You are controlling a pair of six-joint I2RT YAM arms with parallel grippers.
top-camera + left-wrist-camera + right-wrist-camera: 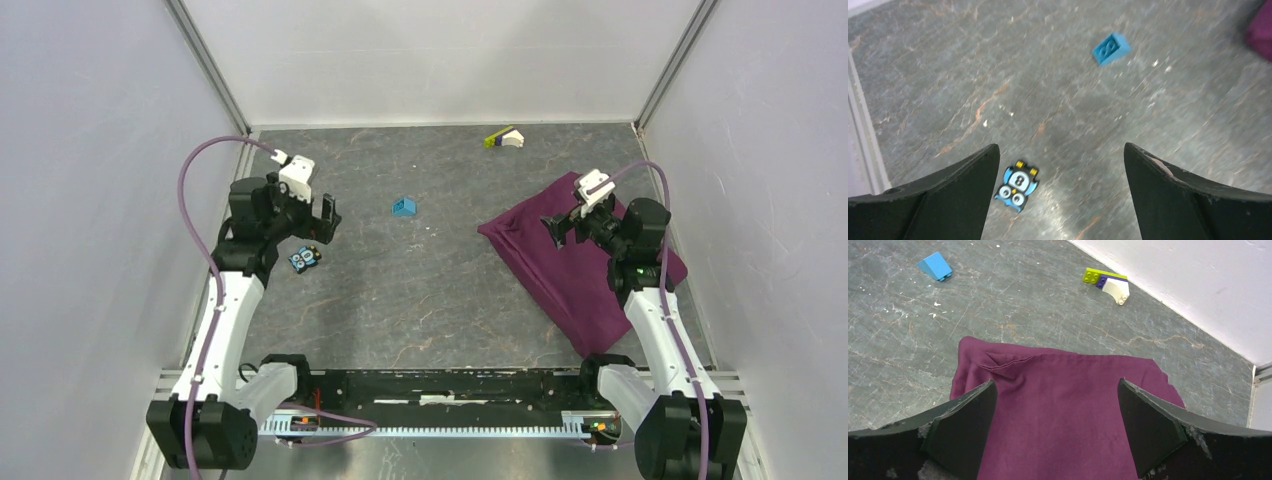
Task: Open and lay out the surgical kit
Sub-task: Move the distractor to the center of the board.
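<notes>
Our left pincer (1060, 150) hangs wide over the desk (420, 290); our right pincer (1057, 385) hangs wide above the purple cloth (555, 275), near the desk's right edge.

We read only one sign: the digit 8, dark on a pale patch, on the small blue and black owl-shaped piece (1017, 186) that lay on the table (1048, 100) in the left wrist view. In the top view the same piece (306, 259) was too small for us to read.
</notes>
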